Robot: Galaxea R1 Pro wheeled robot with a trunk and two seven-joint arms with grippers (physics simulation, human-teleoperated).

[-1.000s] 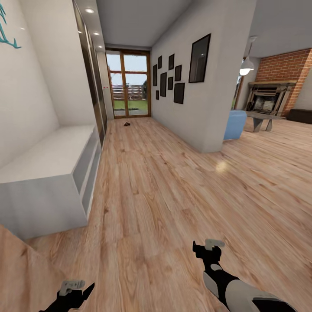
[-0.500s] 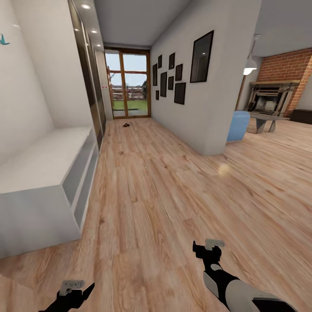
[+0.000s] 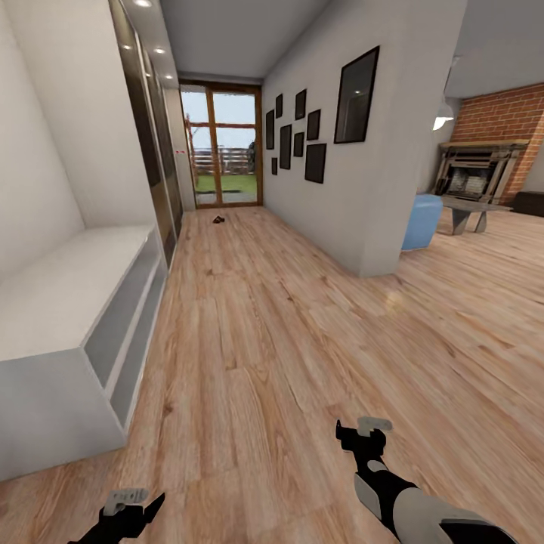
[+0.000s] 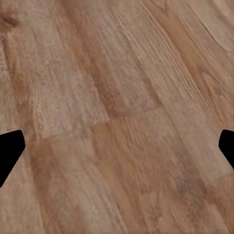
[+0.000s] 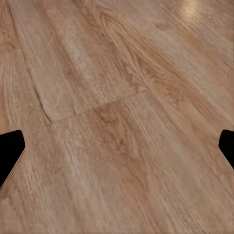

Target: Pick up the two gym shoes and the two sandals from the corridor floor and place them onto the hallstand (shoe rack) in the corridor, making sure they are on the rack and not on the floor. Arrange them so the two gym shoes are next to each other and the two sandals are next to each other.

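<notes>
The light-grey hallstand [image 3: 68,302] runs along the left wall, its flat top bare and its two shelves showing at the side. Corridor floor [image 3: 249,332] of wood-grain planks stretches ahead to the glass door. Far down it lies a small dark brown thing [image 3: 219,220], too small to identify. The gym shoes are out of view. My left gripper [image 3: 132,505] hangs low at the bottom left, and my right gripper [image 3: 363,434] sits at the bottom right. Both wrist views look down on bare planks, with the left gripper [image 4: 117,151] and right gripper [image 5: 117,151] open and holding nothing.
A white wall [image 3: 355,174] with black picture frames bounds the corridor on the right. Past its corner the room opens to a blue seat [image 3: 421,221], a low table [image 3: 468,210] and a brick fireplace [image 3: 483,170]. Dark wardrobe doors [image 3: 155,162] stand behind the hallstand.
The whole view has shifted: the hallstand slid left and nearer and the wall corner moved right, so the camera moved forward. Both arms hold the same pose.
</notes>
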